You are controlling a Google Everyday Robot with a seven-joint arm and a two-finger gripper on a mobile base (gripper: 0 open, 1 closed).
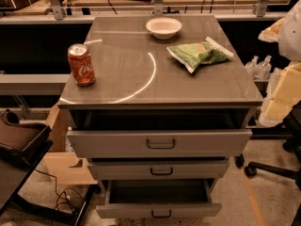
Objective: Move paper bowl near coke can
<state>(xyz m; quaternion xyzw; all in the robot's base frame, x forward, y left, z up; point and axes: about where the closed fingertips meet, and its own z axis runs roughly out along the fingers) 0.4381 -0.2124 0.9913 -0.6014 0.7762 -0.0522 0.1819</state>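
Note:
The paper bowl [163,27] is off-white and stands upright at the far middle of the grey cabinet top [188,86]. The coke can [81,64] is red with white script and stands upright near the top's left edge, well to the front left of the bowl. The gripper [281,95] shows only as pale, blurred shapes at the right edge of the view, beside the cabinet's right side. It is away from both the bowl and the can and touches neither.
A green chip bag [200,53] lies right of centre, to the front right of the bowl. A white arc is marked on the top. The top drawer [160,142] and the bottom drawer [157,210] stand pulled out. A chair [21,140] and small bottles [257,66] are at the right.

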